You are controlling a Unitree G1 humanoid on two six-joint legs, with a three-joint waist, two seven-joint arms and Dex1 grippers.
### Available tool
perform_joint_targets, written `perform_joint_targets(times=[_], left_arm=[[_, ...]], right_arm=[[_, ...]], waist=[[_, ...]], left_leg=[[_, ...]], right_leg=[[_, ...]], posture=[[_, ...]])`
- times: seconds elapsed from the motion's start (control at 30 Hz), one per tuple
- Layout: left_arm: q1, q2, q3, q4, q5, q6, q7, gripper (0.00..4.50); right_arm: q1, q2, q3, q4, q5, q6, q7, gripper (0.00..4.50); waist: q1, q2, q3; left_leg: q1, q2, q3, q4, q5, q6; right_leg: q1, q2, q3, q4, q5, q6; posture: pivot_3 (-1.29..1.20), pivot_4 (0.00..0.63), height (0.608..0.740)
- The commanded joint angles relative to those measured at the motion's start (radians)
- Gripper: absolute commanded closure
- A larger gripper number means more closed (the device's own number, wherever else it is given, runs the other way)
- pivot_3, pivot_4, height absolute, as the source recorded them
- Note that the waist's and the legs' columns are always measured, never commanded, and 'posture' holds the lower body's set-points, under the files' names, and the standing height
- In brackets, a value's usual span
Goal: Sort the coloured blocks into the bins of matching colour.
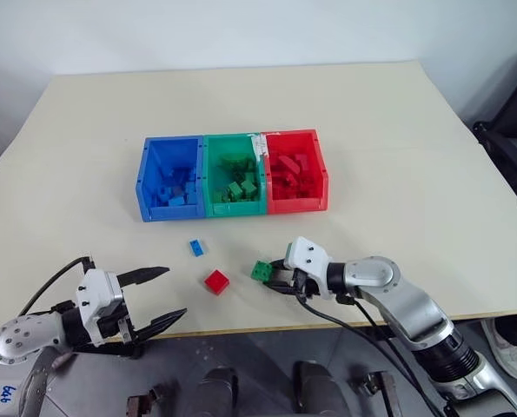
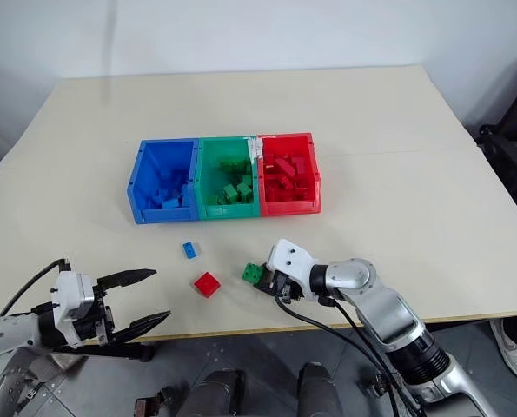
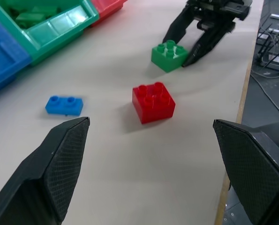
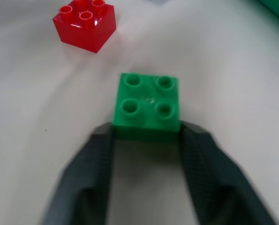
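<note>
Our right gripper point(image 1: 274, 280) sits low on the beige table point(image 1: 397, 174), its two black fingers point(image 4: 90, 173) pressed against opposite sides of a green block point(image 4: 147, 108). Four studs face up on that block, which rests on the tabletop at the fingertips' far end. We cannot tell whether it has left the surface.

Just beyond the green block, on the side away from our right wrist, a red block point(image 1: 216, 281) stands alone on the table, apart from both the fingers and the green piece. Farther on in the same direction, and a little toward the bins, lies a flat blue block point(image 1: 196, 248). Nothing stands between the right gripper and these two loose pieces.

Ahead of the gripper, well apart across open tabletop, the three joined bins run in a row: the blue bin point(image 1: 147, 187), the green bin point(image 1: 208, 178) in the middle, and the red bin point(image 1: 321, 174), the one most nearly straight ahead of our right gripper. Each already holds a heap of blocks of its own colour.

Our left gripper point(image 1: 158, 300) hangs at the near edge of the table, fingers spread wide and holding nothing, with the red block lying between it and the right gripper.
</note>
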Motion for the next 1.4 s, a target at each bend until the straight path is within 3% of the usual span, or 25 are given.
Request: perform_joint_targets(times=[0.03,0.3,0.6,0.77,0.9,0.93,1.17,1.4], left_arm=[[-0.001,-0.012,0.021,-0.031,-0.017,-0.015,0.020,0.00],[-0.007,-0.083,0.060,-0.049,-0.037,-0.002,0.133,0.00],[0.047,-0.150,0.123,-0.073,-0.074,0.025,0.232,0.00],[0.066,-0.160,0.135,-0.075,-0.071,0.011,0.247,0.00],[0.066,-0.149,0.143,-0.064,-0.075,0.014,0.246,0.00],[0.064,-0.145,0.145,-0.060,-0.075,0.016,0.244,0.00],[0.004,-0.062,0.152,0.014,-0.094,0.037,0.152,0.00],[-0.072,0.053,0.153,0.176,-0.058,-0.015,0.010,0.00]], right_arm=[[-0.033,0.025,-0.030,0.003,0.005,-0.023,-0.004,3.10],[-0.250,0.170,-0.140,0.132,0.068,0.011,-0.053,3.10],[-0.596,0.302,-0.168,0.653,-0.061,-0.192,-0.166,3.10],[-0.639,0.323,-0.182,0.742,-0.066,-0.290,-0.134,1.47],[-0.582,0.286,-0.209,0.628,-0.011,-0.336,-0.031,0.13],[-0.560,0.272,-0.216,0.591,0.007,-0.341,0.000,0.06],[-0.224,0.012,-0.274,0.380,0.104,-0.517,0.309,0.06],[0.030,-0.102,-0.436,0.277,0.300,-0.580,0.487,0.06]], waist=[[0.001,0.000,0.000],[-0.006,0.000,0.000],[-0.025,0.000,0.000],[-0.027,0.000,0.000],[-0.026,0.000,0.000],[-0.025,0.000,0.000],[-0.003,0.000,0.000],[-0.018,0.002,0.001]], left_leg=[[0.000,0.000,0.000,0.000,0.000,0.000],[0.000,0.000,0.000,0.000,0.000,0.000],[0.000,0.000,0.000,0.000,0.000,-0.001],[0.000,0.000,0.000,-0.001,0.000,-0.001],[-0.001,0.000,0.000,-0.001,0.000,-0.001],[-0.001,0.000,0.000,-0.001,0.000,-0.001],[-0.001,-0.002,0.000,0.001,-0.002,0.002],[0.001,0.002,0.003,0.000,-0.002,0.001]], right_leg=[[0.000,0.000,0.000,0.000,0.000,0.000],[-0.001,0.001,0.000,0.001,0.000,0.000],[-0.002,0.000,0.000,0.001,0.000,-0.001],[-0.002,0.001,0.000,0.001,0.000,-0.001],[-0.003,0.001,0.000,0.001,0.000,-0.001],[-0.002,0.001,0.000,0.001,0.000,-0.001],[0.000,-0.001,-0.001,-0.001,0.000,-0.001],[0.000,0.002,0.000,-0.001,0.000,-0.001]], posture=[[0.00,0.150,0.740],[0.00,0.150,0.740],[0.00,0.150,0.740],[0.00,0.150,0.740],[0.00,0.150,0.740],[0.00,0.150,0.740],[0.00,0.150,0.740],[0.00,0.150,0.740]])
